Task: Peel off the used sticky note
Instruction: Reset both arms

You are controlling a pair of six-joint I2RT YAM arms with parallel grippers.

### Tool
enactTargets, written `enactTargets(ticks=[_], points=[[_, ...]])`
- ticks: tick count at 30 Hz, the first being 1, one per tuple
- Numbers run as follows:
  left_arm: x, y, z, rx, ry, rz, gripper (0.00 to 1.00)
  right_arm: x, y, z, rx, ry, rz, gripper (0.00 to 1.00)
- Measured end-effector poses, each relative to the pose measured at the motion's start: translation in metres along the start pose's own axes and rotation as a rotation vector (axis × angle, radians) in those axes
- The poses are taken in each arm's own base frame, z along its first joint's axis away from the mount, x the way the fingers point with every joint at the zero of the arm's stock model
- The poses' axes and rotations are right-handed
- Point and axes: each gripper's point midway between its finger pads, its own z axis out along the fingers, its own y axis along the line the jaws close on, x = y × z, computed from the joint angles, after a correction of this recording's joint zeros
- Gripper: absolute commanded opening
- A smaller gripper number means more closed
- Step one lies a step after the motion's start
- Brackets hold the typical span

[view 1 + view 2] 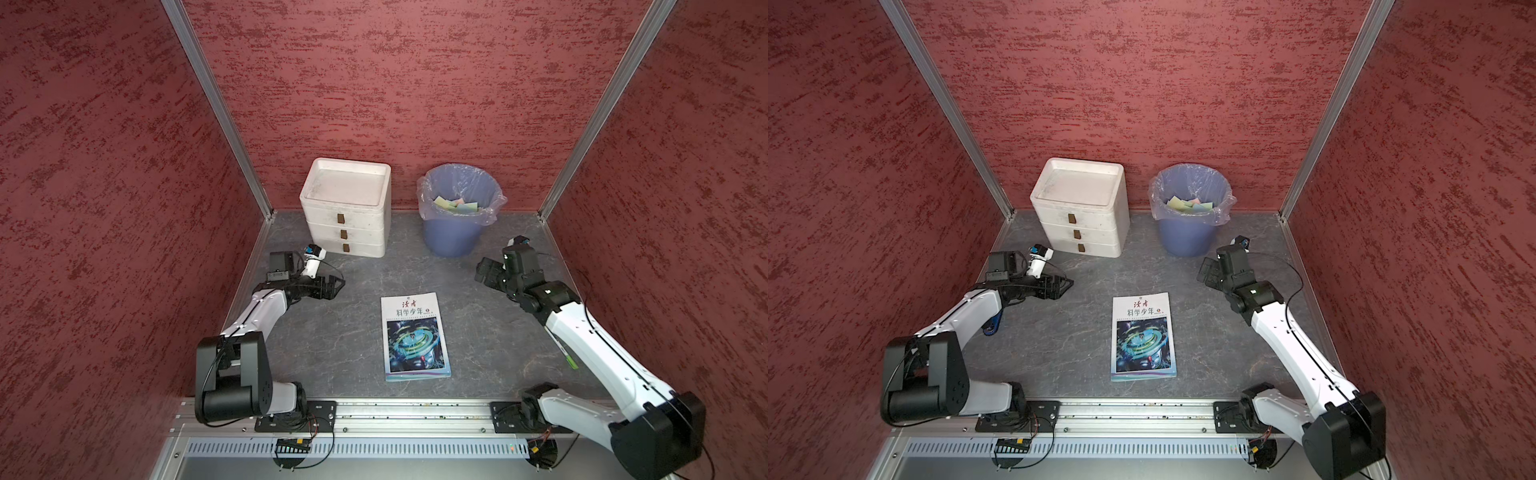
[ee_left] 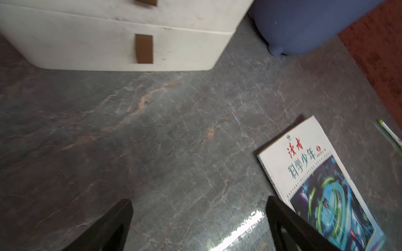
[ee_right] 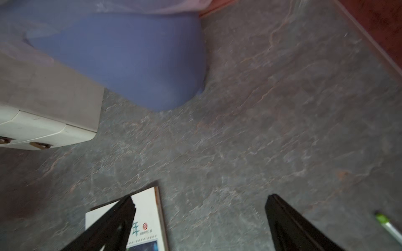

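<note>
Currently the left gripper and right gripper both hover with jaws apart, flanking the closed magazine, while coloured sticky notes lie inside the blue bin, apart from both grippers.

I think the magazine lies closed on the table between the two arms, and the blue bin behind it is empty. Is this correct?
Not quite. The blue bin is not empty: both top views show coloured notes inside it. The magazine does lie closed on the table between the left arm and the right arm.
</note>
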Motion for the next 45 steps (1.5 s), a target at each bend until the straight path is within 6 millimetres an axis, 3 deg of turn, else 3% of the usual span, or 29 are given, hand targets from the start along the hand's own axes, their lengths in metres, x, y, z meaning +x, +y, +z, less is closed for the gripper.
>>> enactTargets(ticks=[5, 11, 14, 23, 30, 34, 37, 40, 45], points=[[0.001, 0.018, 0.002, -0.068, -0.091, -0.007, 1.00, -0.005, -0.034, 0.011, 0.107, -0.178, -0.107, 0.98], [-0.007, 0.030, 0.004, -0.126, -0.189, 0.008, 1.00, -0.009, -0.083, 0.026, 0.244, -0.298, -0.105, 0.99], [-0.010, 0.035, 0.005, -0.150, -0.225, 0.006, 1.00, -0.010, -0.095, 0.030, 0.265, -0.380, -0.094, 0.98], [-0.015, 0.040, -0.003, -0.201, -0.330, 0.026, 1.00, 0.015, -0.117, 0.060, 0.287, -0.468, -0.134, 0.99], [-0.026, 0.041, -0.013, -0.233, -0.433, 0.054, 1.00, 0.029, -0.110, 0.081, 0.200, -0.506, -0.209, 0.99], [-0.026, 0.038, -0.017, -0.255, -0.522, 0.079, 1.00, 0.021, -0.095, 0.078, 0.128, -0.556, -0.239, 0.99], [-0.003, 0.033, -0.005, -0.257, -0.523, 0.094, 1.00, 0.019, -0.086, 0.074, 0.072, -0.597, -0.263, 0.99], [0.014, 0.026, 0.007, -0.269, -0.500, 0.114, 1.00, 0.030, -0.081, 0.082, 0.034, -0.571, -0.302, 0.98], [-0.003, 0.017, -0.005, -0.318, -0.607, 0.181, 1.00, 0.031, -0.067, 0.082, -0.037, -0.581, -0.353, 0.99]])
